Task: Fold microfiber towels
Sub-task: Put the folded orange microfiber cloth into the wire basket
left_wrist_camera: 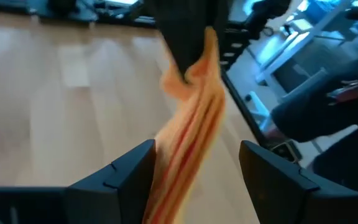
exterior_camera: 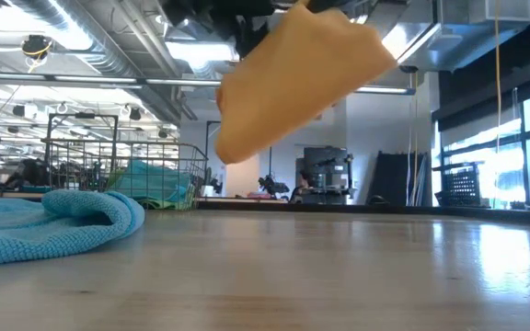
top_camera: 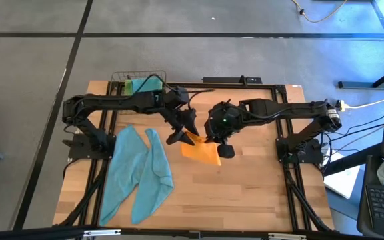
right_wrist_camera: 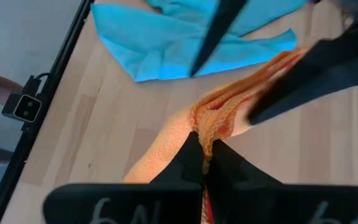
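One limp teal microfiber towel lies unfolded on the left of the wooden table (top_camera: 259,190), so most folding remains. The left gripper (top_camera: 179,128) stands partly open around the orange microfiber towel (top_camera: 202,152), which hangs mid-table, pinched in the closed right gripper (top_camera: 213,138).

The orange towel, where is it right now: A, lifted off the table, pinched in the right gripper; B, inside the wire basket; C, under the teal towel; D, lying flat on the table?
A: the low view shows the orange towel hanging clear above the table, and the right gripper is shut on a bunched edge of it.
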Robot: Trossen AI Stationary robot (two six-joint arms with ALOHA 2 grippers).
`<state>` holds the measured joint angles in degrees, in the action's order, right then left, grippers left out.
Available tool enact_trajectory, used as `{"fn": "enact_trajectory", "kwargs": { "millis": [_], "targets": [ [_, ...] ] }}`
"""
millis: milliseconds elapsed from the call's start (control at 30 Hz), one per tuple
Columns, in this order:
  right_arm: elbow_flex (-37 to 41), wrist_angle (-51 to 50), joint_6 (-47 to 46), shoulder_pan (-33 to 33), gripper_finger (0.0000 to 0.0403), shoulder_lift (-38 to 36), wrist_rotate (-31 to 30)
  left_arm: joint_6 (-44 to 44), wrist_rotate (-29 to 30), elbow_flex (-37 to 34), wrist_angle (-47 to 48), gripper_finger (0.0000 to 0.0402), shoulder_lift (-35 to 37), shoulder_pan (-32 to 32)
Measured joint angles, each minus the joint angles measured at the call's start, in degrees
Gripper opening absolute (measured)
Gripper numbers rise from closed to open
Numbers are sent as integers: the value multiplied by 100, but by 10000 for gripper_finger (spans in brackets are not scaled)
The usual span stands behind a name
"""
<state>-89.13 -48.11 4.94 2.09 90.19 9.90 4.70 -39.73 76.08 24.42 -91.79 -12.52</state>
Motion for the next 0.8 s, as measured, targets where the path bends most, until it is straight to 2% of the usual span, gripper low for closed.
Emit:
{"fn": "enact_trajectory", "kwargs": {
  "millis": [167,367,467,567,733,800],
  "targets": [
    [-8,6,-10,0,3,0,-39,-7,28,2,-161,225,-76,71],
    [-8,12,-22,0,3,0,-132,-4,813,-4,-179,222,-170,231],
    [-8,-3,-62,-2,3,2,-224,-1,1100,-1,-170,205,-181,329],
    [-8,-3,-66,-2,3,2,-278,5,1303,87,-65,158,-181,436],
    [-8,28,-73,-46,19,2,-436,-71,1388,280,41,26,-181,589],
    [-8,26,-40,-48,25,2,-657,-141,1555,405,276,11,-181,622]
  ]
}}
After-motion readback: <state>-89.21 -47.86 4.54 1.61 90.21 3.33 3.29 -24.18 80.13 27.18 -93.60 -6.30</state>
